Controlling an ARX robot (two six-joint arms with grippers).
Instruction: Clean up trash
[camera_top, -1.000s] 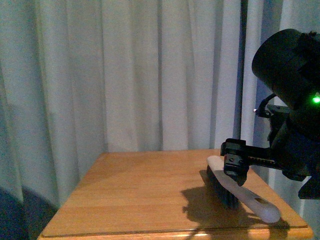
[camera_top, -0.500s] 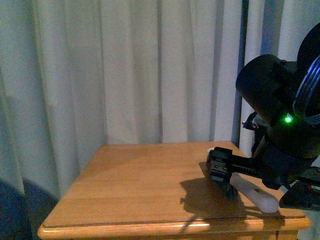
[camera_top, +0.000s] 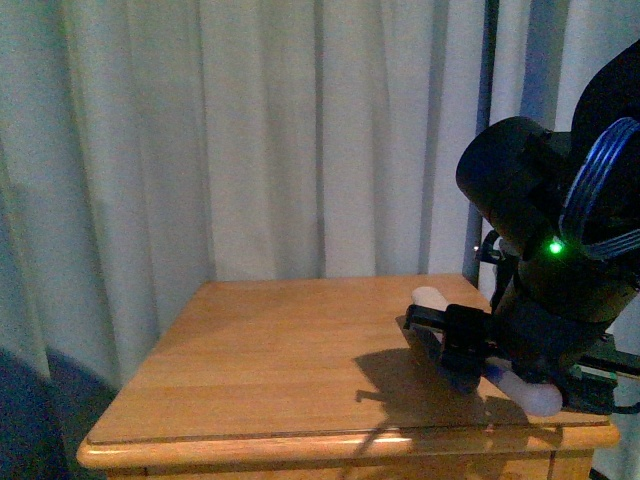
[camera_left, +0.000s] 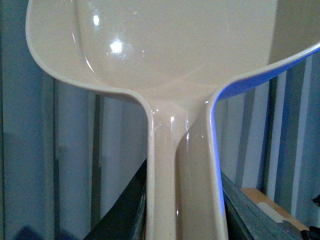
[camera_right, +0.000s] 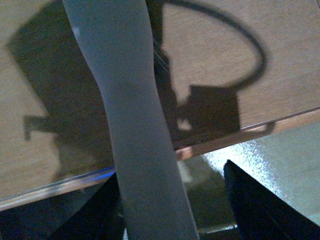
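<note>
Clamps a beige, blue-edged dustpan (camera_left: 175, 45) by its handle in the left gripper (camera_left: 185, 220), dark fingers (camera_left: 120, 215) snug on both sides. Holds it up in the air, scoop against the pale curtain (camera_top: 250, 140). In front view, left to right: curtain behind, then wooden table (camera_top: 270, 350), bright along its near edge. Toward the table's right side, a brush (camera_top: 535, 398) lying flat, white handle, dark bristles, handle end near the front right corner. Straddles the brush with the right gripper (camera_top: 452, 345), down low over it. Spread apart in right wrist view: one finger against the white handle, other finger (camera_right: 255, 205) clear of it with a gap, so not closed on the brush. Trash wad: in no view, place cannot be told.
</note>
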